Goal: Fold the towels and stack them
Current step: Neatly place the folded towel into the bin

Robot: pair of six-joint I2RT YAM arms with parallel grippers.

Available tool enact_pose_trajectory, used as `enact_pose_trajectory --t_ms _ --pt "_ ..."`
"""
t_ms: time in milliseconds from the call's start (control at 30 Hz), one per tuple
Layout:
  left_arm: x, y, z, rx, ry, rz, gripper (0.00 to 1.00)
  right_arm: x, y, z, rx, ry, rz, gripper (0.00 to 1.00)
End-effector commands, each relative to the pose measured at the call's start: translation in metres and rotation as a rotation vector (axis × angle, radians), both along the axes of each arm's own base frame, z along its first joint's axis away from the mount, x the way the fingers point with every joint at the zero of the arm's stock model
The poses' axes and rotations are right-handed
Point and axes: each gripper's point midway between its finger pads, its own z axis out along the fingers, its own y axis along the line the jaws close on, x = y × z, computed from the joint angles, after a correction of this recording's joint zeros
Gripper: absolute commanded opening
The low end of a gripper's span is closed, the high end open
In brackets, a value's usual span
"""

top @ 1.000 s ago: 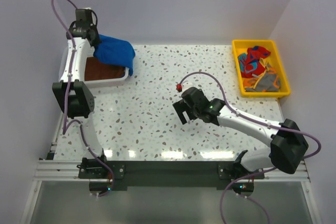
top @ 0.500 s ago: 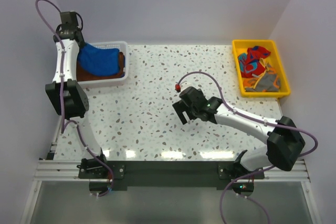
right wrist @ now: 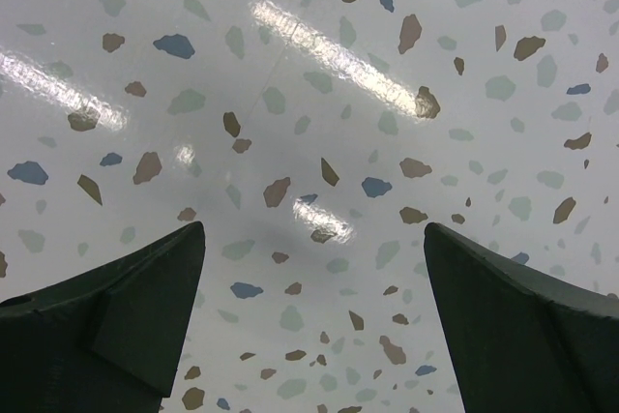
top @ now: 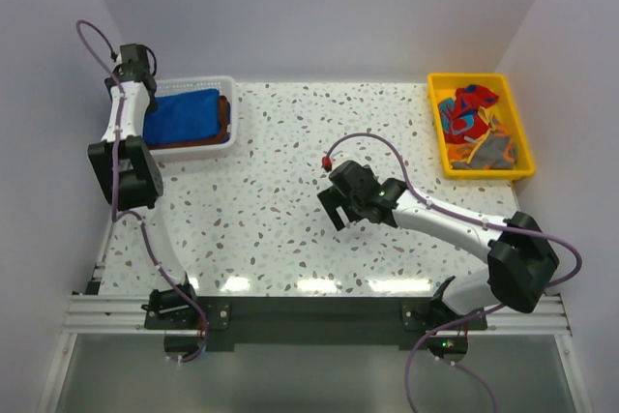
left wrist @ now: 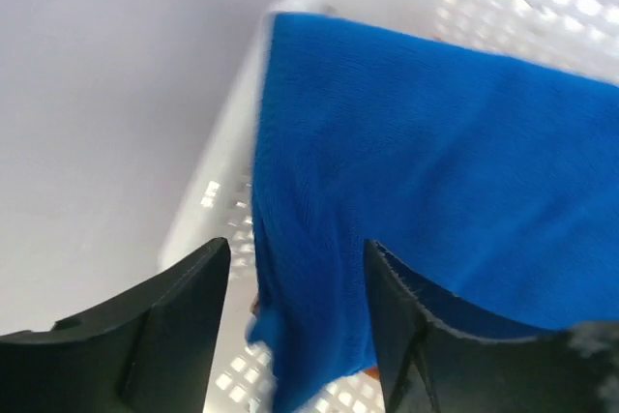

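A folded blue towel [top: 182, 115] lies flat in the white basket [top: 193, 149] at the back left, on top of a brown towel [top: 224, 113] whose edge shows at the right. My left gripper [top: 145, 84] hovers over the basket's left end, jaws apart. In the left wrist view the blue towel [left wrist: 435, 162] fills the basket [left wrist: 222, 181], and its near edge hangs loose in the gap of the open left gripper [left wrist: 295, 249]. My right gripper [top: 338, 208] sits mid-table, wide open. In its own view the right gripper [right wrist: 311, 226] has only speckled tabletop below it.
A yellow bin [top: 433, 84] at the back right holds several crumpled red, blue and grey cloths [top: 469, 113]. White walls close in the speckled table [top: 290, 191] on three sides. The right arm stretches from its base at the near right toward the middle.
The left gripper carried the bunched blue towel left into the basket, then opened and let it go; the towel now lies flat. The right arm barely moved.
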Motion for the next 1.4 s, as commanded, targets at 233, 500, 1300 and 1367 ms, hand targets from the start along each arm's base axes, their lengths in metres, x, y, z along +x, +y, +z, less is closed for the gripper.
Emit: enact_pose_trajectory --t_ms 233,500,1300,1367 --pt "0.003 0.016 0.078 0.094 -0.199 0.078 0.76 0.012 -0.002 0.016 0.001 -0.060 -0.039 0.99" --pt "0.027 -0.113 0.081 -0.286 -0.383 -0.237 0.68 0.025 -0.017 0.015 0.027 -0.066 -0.118 0.99" --pt "0.042 -0.213 -0.039 -0.313 -0.171 -0.366 0.50 0.026 -0.044 0.009 0.091 -0.034 -0.187 0.98" --pt "0.040 -0.213 -0.041 -0.310 -0.164 -0.364 0.50 0.026 -0.044 0.009 0.091 -0.031 -0.185 0.98"
